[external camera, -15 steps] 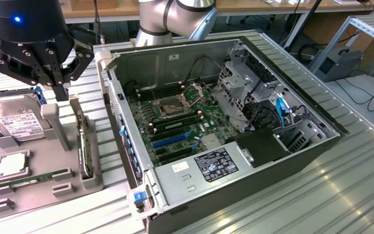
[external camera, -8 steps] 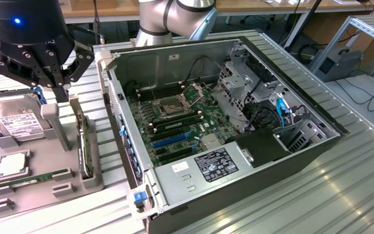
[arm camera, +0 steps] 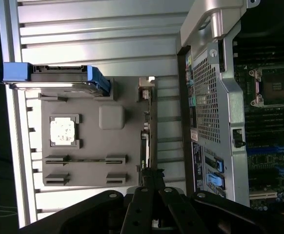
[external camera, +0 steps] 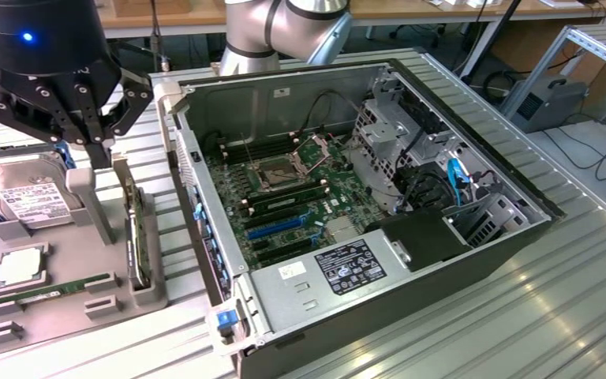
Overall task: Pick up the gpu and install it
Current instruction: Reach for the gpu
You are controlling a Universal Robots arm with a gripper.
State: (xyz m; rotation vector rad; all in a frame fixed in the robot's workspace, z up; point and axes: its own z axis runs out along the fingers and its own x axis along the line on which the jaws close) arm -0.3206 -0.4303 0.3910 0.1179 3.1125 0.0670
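Standing edgewise in the gray holder (external camera: 72,306), the gpu (external camera: 132,237) looks thin, dark.

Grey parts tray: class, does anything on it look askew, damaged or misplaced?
Nothing stands out. The thin dark gpu card stands on edge in its slot, the silver boxy hard drive rests in its cradle, and the narrow green memory stick lies in its groove.

Card (external camera: 132,237) is standing on edge in the tray (external camera: 61,312), squeezed between a grey post (external camera: 95,205) and the computer case wall (external camera: 189,174), with narrow gaps running either side. Inside the case, slots (external camera: 277,229) are lying open. Drive cage (external camera: 387,142) and cables (external camera: 456,178) are crowding the exterior view's right.
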